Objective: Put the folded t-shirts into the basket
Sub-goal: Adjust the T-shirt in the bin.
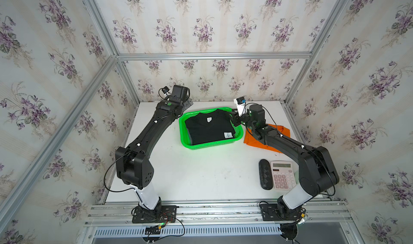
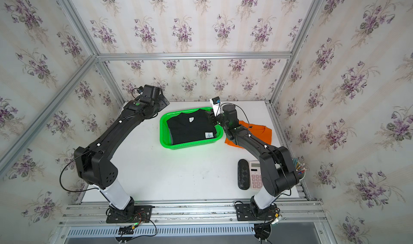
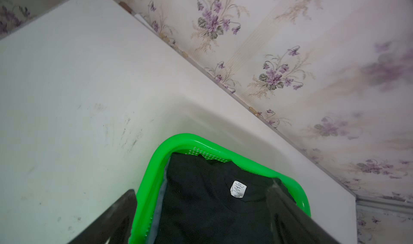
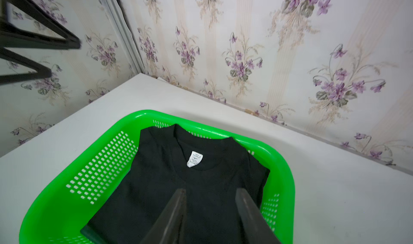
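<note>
Right gripper [image 4: 210, 191], jaws parted and empty, is hovering over the black folded t-shirt [image 4: 156, 182] lying in the green perforated plastic basket [image 4: 287, 175], while the orange folded t-shirt [image 1: 251, 141] is waiting just right of the basket, beneath this nearer arm.

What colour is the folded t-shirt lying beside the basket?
Orange t-shirt, best seen in a top view.

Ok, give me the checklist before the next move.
1. black t-shirt lies in the basket: ok.
2. grey t-shirt under it, a sliver shows: ok.
3. orange t-shirt in the basket: not ok, it lies on the table beside it.
4. right gripper empty, fingers apart: ok.
5. left gripper empty, fingers apart: ok.
6. fold of the orange t-shirt intact: cannot tell, right arm covers part.
</note>
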You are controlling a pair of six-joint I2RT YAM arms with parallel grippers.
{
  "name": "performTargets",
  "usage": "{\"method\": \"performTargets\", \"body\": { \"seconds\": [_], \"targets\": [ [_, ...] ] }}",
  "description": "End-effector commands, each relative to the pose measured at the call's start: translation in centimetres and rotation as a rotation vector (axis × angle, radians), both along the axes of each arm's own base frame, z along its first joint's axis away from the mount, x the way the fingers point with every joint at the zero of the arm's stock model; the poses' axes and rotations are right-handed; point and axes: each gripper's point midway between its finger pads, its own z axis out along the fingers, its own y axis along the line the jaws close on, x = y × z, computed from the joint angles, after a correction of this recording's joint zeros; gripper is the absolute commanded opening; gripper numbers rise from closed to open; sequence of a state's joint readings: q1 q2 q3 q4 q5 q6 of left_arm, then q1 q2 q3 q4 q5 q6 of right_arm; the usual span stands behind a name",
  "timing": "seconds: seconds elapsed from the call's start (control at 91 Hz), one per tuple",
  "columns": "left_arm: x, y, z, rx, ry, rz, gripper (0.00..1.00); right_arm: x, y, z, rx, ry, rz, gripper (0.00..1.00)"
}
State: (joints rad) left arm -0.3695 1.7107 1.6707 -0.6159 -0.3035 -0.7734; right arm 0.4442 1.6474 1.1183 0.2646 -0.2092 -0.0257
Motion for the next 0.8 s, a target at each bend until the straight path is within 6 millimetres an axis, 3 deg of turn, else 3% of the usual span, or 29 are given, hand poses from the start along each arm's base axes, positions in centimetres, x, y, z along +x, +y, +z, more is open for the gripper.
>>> {"method": "performTargets", "body": {
  "seconds": [0.0,0.22,0.33,0.582,0.791],
  "targets": [
    [-0.4,0.3,-0.3,0.201,-0.048,-0.110,0.91,-0.8,-0.5,-4.5,-0.091,0.207,-0.080,0.38],
    [-4.3,2.9,-4.9,0.254,0.053,-0.041,0.90,-1.3,-0.5,-10.6,-0.162,0.523,-0.192,0.37],
    [-5.6,3.3,-6.8,0.260,0.089,-0.052,0.89,-1.4,-1.2,-13.2,-0.239,0.598,-0.225,0.36],
    [-7.5,3.9,-9.7,0.253,0.197,-0.025,0.88,-0.8,-3.0,-16.4,-0.400,0.663,-0.305,0.41],
    [-8.7,4.0,-11.9,0.219,0.302,0.023,0.88,0.1,-3.8,-17.6,-0.457,0.673,-0.372,0.46]
  ]
}}
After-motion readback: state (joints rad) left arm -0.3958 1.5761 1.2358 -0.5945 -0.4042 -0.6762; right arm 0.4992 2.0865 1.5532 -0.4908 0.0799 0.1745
